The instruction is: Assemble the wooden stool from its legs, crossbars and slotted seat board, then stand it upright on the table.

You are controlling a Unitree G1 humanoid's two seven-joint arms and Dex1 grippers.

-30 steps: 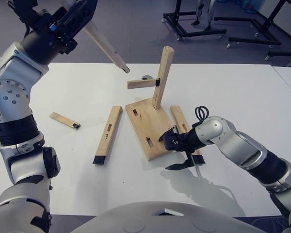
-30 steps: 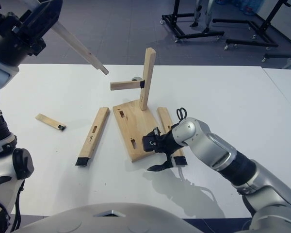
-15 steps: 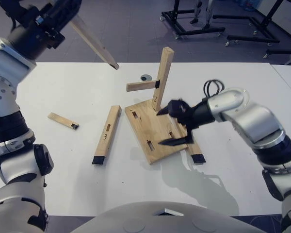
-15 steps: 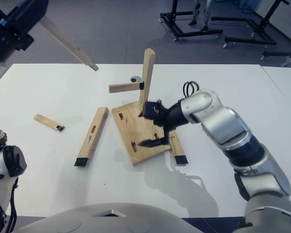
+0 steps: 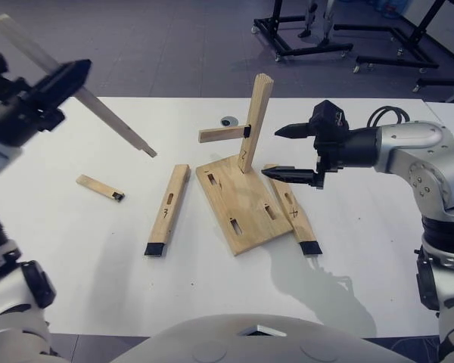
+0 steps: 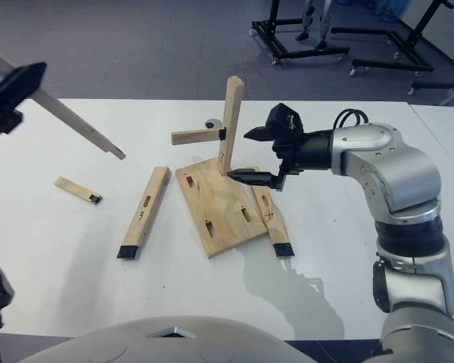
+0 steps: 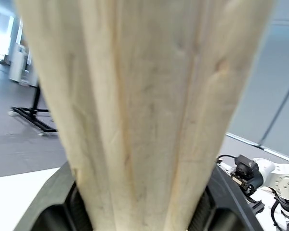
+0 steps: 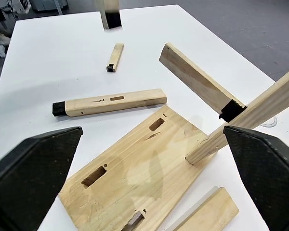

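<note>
Two head views: one upright leg [image 5: 256, 121] stands in the seat board [image 5: 251, 224] on the surface [image 5: 363, 257], with the open right end effector [image 5: 271, 151] just beside it. The left end effector [image 5: 60, 85], aloft, grips a second leg [image 5: 110, 121]. Left wrist view: that leg, close up. Right wrist view: vacant slots [image 8: 94, 175]. A sideways nudge could unseat the upright leg.

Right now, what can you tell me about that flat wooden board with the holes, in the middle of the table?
The seat board is a rectangular slab of light wood lying flat on the white table, turned askew to its edges. Three rectangular slots in it are empty; near its far corner an upright leg stands in it, leaning slightly, with a crossbar jutting sideways. A loose leg lies close along its right edge. The right gripper hovers above with open fingers, not touching.
</note>
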